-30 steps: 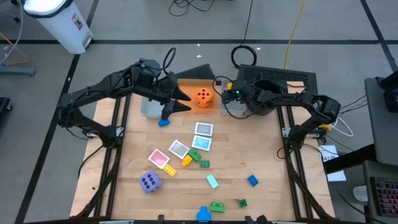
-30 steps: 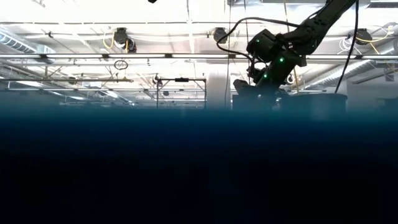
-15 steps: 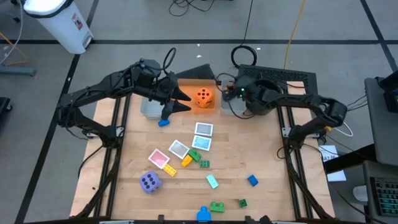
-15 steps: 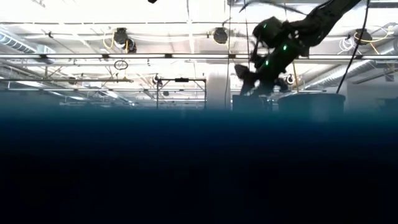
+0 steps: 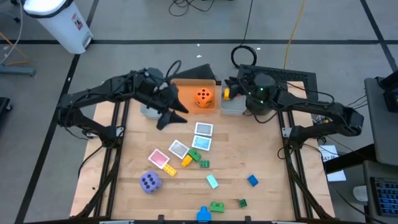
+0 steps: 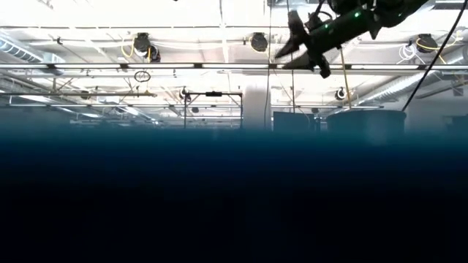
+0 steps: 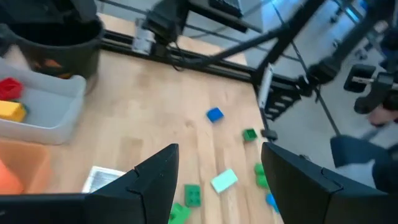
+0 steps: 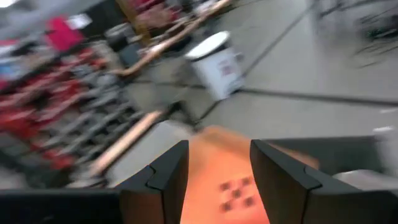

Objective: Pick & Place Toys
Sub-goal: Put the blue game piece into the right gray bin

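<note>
A wooden worktop (image 5: 261, 158) seen from above, with two dark robot arms reaching in from either side at the far end. The left hand (image 5: 166, 118) hangs over the worktop just in front of a grey bin (image 5: 148, 109), its fingers apart and nothing between them. A second ago it sat a little farther back, and a small blue brick lay beside its tips; that brick is now hidden under the hand or gone from view.

The right hand (image 5: 229, 87) has swung up and away from the grey bin beside the black bowl (image 5: 264, 99) and now points toward the orange bin (image 5: 189, 93), where the orange die (image 5: 203, 97) sits. Its fingers stand apart, and they hold nothing. From worktop height the right arm shows higher than a second ago, close to the ceiling lights. The grey bin (image 5: 232, 107) beside the bowl holds a red and a yellow brick (image 7: 11, 111).

The purple die (image 5: 149, 182), the picture cards (image 5: 203, 130) and the scattered bricks (image 5: 217, 206) lie nearer the front, unmoved.
</note>
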